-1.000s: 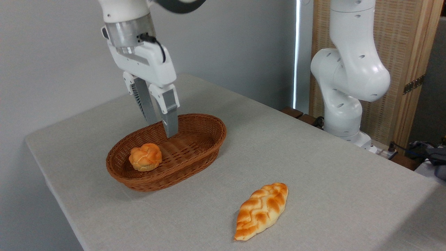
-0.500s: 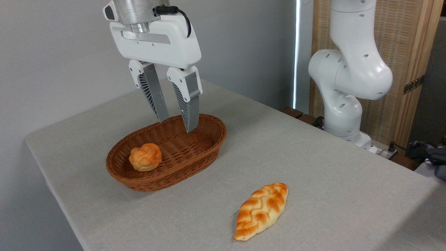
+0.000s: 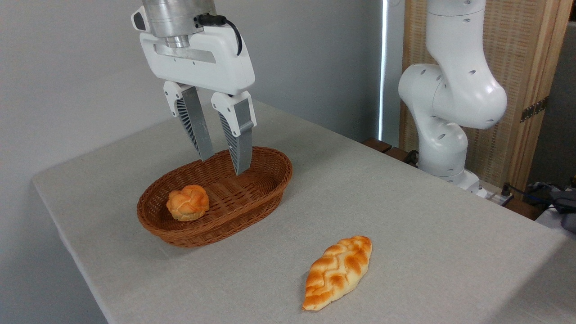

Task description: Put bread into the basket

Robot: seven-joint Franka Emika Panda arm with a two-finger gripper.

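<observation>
A small round knotted bun (image 3: 187,203) with a golden-orange crust lies inside the reddish-brown wicker basket (image 3: 265,193), toward its left end. My gripper (image 3: 223,165) hangs over the basket's right half, up and to the right of the bun. Its two grey fingers (image 3: 239,144) stand apart with nothing between them. The tips hover well above the rim and touch neither the bun nor the basket.
A longer braided leaf-shaped loaf (image 3: 337,272) lies on the grey tablecloth in front and to the right of the basket. The arm's white base (image 3: 443,148) stands at the table's far right edge. The table's left edge runs close to the left of the basket.
The gripper has turned from side-on to face the camera, its fingers showing wider apart, shifted right and risen a little, then drifted slightly back left. The bun stays in the basket.
</observation>
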